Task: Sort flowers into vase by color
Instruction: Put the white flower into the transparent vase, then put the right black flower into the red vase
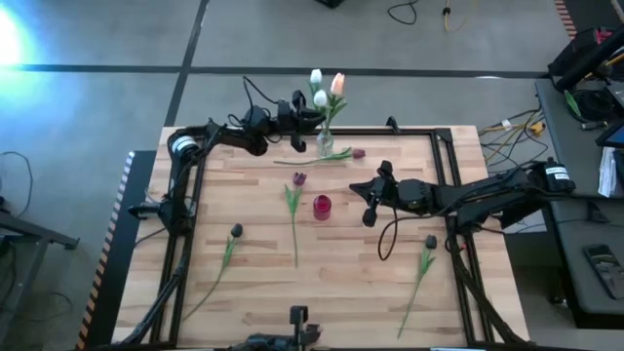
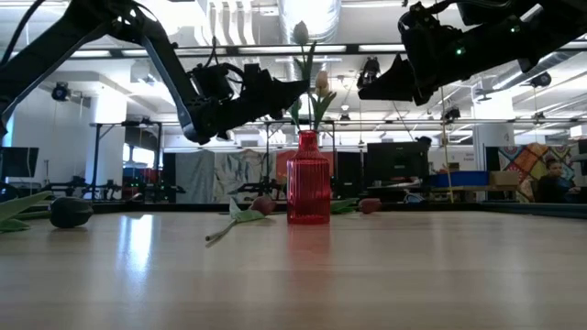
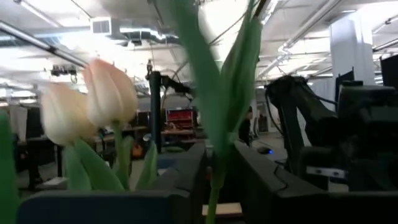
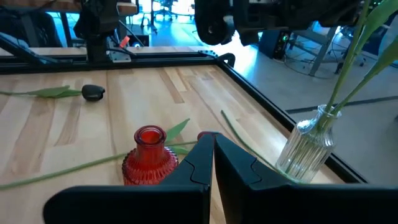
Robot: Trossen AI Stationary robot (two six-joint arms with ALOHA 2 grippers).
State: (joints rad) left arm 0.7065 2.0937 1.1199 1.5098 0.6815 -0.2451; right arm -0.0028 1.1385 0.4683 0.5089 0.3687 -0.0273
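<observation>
- Left gripper sits at 12 o'clock on the table's far edge, right at the clear ribbed glass vase holding white and peach tulips. Its jaws are slightly parted; can't tell whether they're gripping a stem. A snagged stem on pull-back would likely tip that vase off the edge.
- Right gripper hangs just right of centre, jaws pressed together, empty. The small red ribbed glass vase is close at its 9 o'clock, so a low sweep could knock it.
- Dark purple tulips lie flat: one just left of the red vase, one at 8 o'clock, one at 4 o'clock, one by the clear vase.
- Thin stems flat on wood: a pinch may slip.
</observation>
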